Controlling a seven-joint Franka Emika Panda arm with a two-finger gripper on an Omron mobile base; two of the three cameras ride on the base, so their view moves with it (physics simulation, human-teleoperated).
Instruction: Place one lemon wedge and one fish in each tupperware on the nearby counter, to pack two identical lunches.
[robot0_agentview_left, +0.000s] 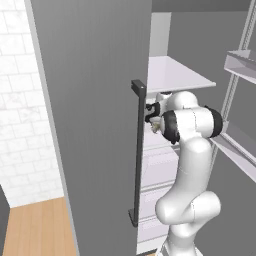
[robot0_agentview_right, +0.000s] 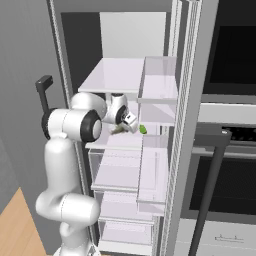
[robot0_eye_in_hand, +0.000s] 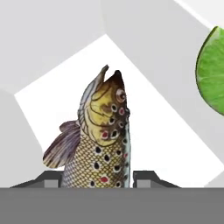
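Speckled tan-and-grey skin marks the fish (robot0_eye_in_hand: 103, 140), which sits on a white fridge shelf (robot0_eye_in_hand: 175, 144) between the end effector's (robot0_eye_in_hand: 95, 177) fingertips (robot0_eye_in_hand: 146, 177), jaws partly drawn in beside its body; whether they pinch it I cannot tell. It looks light, stiff and probably slippery, best taken across mid-body; a lemon wedge (robot0_eye_in_hand: 213, 72) lies up to the right, and no writing is readable

White fridge shelf (robot0_agentview_right: 120, 142) carries fish (robot0_eye_in_hand: 103, 140) and lemon wedge (robot0_eye_in_hand: 212, 74).

A tall grey fridge door (robot0_agentview_left: 95, 125) stands swung open at the left, a dark vertical handle (robot0_agentview_left: 138, 150) on its edge. Inside, pale shelves (robot0_agentview_right: 120, 75) stack above clear drawers (robot0_agentview_right: 117, 172). To the right sits a black oven (robot0_agentview_right: 235, 50) behind a dark bar handle (robot0_agentview_right: 212, 185). White brick wall (robot0_agentview_left: 20, 115) meets wood floor (robot0_agentview_left: 35, 230) at far left.
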